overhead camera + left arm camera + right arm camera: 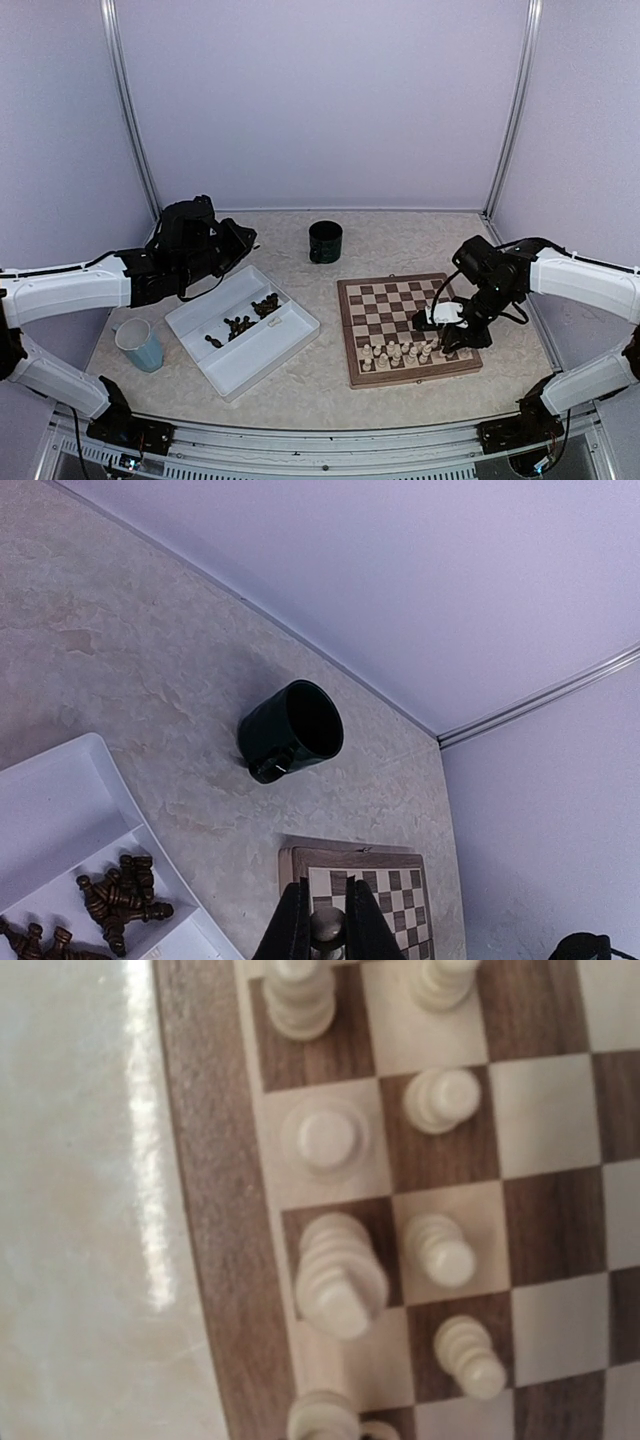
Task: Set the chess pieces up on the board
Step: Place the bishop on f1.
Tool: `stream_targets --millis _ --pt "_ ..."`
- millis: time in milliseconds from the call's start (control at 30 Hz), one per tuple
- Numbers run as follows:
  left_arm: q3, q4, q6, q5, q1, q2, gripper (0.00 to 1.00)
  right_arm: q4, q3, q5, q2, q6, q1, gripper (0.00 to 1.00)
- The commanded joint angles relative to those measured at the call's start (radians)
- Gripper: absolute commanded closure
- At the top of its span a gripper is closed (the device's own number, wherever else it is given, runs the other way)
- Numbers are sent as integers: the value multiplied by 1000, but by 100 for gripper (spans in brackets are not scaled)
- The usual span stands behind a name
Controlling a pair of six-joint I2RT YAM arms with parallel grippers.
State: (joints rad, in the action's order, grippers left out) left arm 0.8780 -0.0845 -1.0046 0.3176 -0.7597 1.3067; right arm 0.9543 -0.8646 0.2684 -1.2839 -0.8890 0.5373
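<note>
Upright on the near rows of the board (343, 330): cream pieces (400, 352). Just above them, right end effector (448, 340), pinched shut; any hold impossible to tell. Heaped in the white tray (262, 352): dark pieces (243, 322). Farther back, left end effector (328, 890), clamped on one cream piece (328, 928).

We face a pale lilac back wall (320, 100) at twelve o'clock, with a matching left wall (50, 130) at nine and a right wall (590, 120) at three. Slim aluminium posts (125, 110) mark the corners at eleven and one. The table (400, 235) is cream and marbled, with a ribbed metal rail (320, 445) along six o'clock. The light is soft and even, and we catch one glare streak (150, 1160) on the tabletop.
</note>
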Motion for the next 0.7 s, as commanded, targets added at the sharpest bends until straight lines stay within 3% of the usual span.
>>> stream_targets --millis 0,667 --pt "20 2 12 -12 5 8 100 -43 17 18 -3 -6 -7 93" --pt "18 -3 9 -26 5 22 100 -93 45 19 -46 22 10 92"
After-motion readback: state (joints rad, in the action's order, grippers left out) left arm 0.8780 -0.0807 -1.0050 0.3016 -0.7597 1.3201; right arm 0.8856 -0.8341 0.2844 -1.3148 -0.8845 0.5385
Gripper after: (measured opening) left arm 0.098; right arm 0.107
